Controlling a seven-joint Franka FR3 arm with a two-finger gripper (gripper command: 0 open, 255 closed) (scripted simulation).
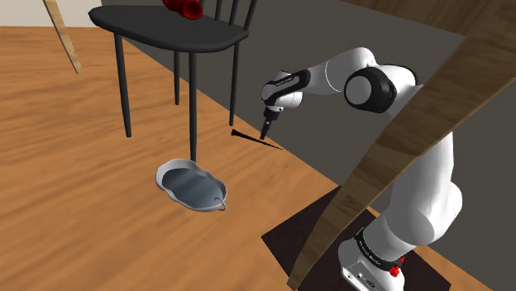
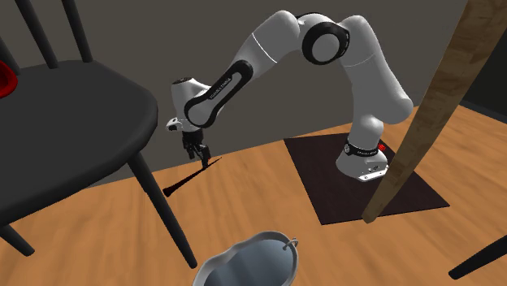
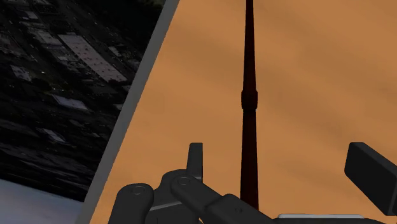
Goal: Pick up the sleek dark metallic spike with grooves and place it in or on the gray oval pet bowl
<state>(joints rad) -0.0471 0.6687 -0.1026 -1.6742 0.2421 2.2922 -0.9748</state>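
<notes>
The spike (image 1: 250,137) is a thin dark rod lying flat on the wooden floor near the wall. My gripper (image 1: 265,132) hangs just above its end nearest the arm, pointing down. In the second exterior view the gripper (image 2: 201,154) sits over the upper end of the spike (image 2: 188,179). In the wrist view the gripper (image 3: 283,167) is open, and the grooved spike (image 3: 249,108) runs away from the hand between the fingers (image 3: 195,159), closer to one than the other and touched by neither. The grey oval bowl (image 1: 192,186) rests on the floor beside a chair leg, also seen as the bowl (image 2: 248,262).
A black chair (image 1: 169,29) stands over the bowl, its legs (image 1: 193,107) close by, with a red object (image 1: 183,7) on the seat. A slanted wooden beam (image 1: 397,140) crosses in front of the arm. A dark mat (image 2: 366,183) lies under the base.
</notes>
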